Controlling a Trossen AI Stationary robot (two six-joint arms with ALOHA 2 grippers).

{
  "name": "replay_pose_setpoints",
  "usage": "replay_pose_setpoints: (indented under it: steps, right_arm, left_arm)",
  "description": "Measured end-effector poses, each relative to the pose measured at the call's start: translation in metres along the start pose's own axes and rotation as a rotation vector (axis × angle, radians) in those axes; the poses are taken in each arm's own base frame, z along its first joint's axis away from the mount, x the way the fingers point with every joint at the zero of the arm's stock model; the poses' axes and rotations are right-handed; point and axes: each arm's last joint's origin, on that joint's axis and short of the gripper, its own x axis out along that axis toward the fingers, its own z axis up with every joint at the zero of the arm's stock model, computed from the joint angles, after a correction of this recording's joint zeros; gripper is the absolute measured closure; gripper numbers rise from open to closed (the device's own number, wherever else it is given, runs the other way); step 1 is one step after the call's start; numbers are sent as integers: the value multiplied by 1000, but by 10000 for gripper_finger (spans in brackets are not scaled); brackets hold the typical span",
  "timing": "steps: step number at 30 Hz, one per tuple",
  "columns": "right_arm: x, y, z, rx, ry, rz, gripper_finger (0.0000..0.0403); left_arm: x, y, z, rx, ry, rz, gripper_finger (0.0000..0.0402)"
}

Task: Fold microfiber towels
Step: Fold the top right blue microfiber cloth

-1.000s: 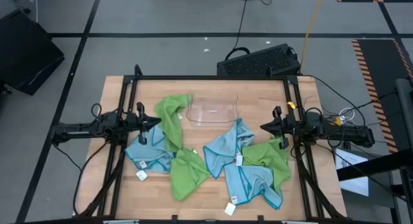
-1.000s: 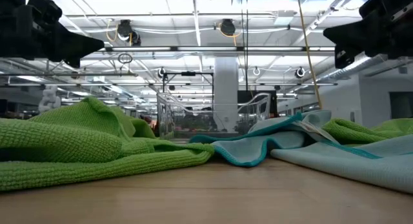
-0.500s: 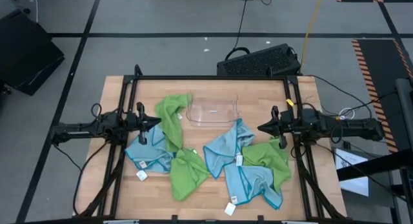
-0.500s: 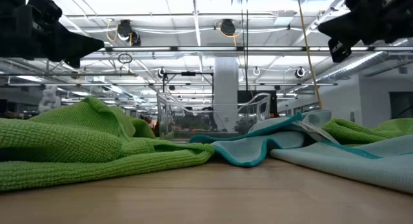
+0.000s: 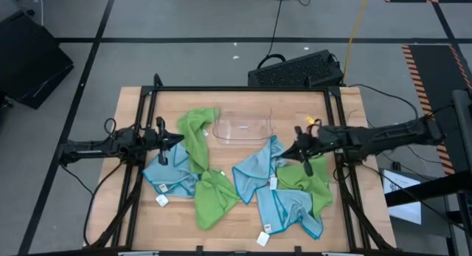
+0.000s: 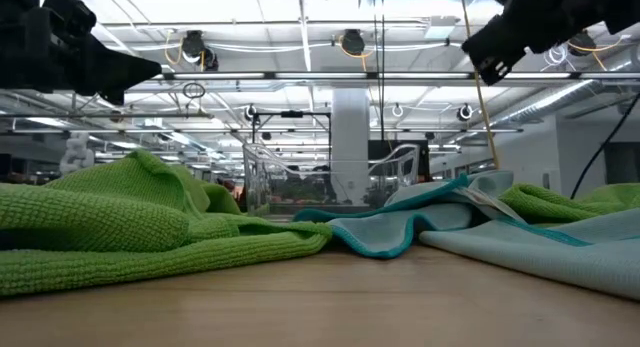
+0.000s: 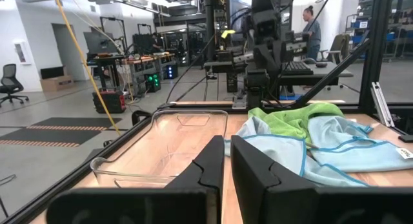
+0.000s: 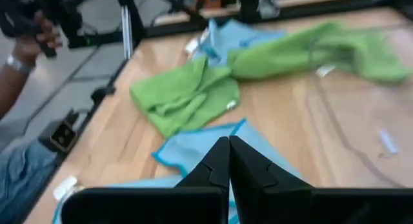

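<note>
Reaching in slanted downward from the desk's right side, my right pincer [image 5: 298, 150] hangs above the near edge of a light blue towel [image 5: 256, 170], fingers pressed together, holding nothing. My left pincer [image 5: 179, 137] waits at the left side, level, fingers nearly touching, empty, its tip beside a lime green towel [image 5: 196, 136].

Item: microfiber towels, loose and crumpled on the wooden desk [image 5: 339, 219].
- Lime green, three counted: one by the left pincer, one lower centre [image 5: 214, 197], one at the right [image 5: 306, 178] partly under my right arm.
- Light blue, three counted: one at centre, one at the left [image 5: 171, 173], one at lower right [image 5: 295, 210].
- Overlaps hide parts of most; edges run under neighbours, so the count is by visible patches.
- White tags, four made out; others cannot be told.

Item: clear plastic tray [image 5: 243, 128], one, at the desk's far centre, touching the green towel's edge; hard to make out against the wood.
</note>
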Motion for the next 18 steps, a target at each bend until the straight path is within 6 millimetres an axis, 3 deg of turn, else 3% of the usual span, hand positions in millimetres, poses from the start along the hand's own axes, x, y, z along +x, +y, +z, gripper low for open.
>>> replay_pose_setpoints:
  steps: [7,18]
  right_arm:
    - [28,5,-17,-67,146,-45,386]
    - [61,16,-36,-133,239,-13,271]
  left_arm:
    - [0,0,0,0,0,0,369]
    - [0,0,0,0,0,1,369]
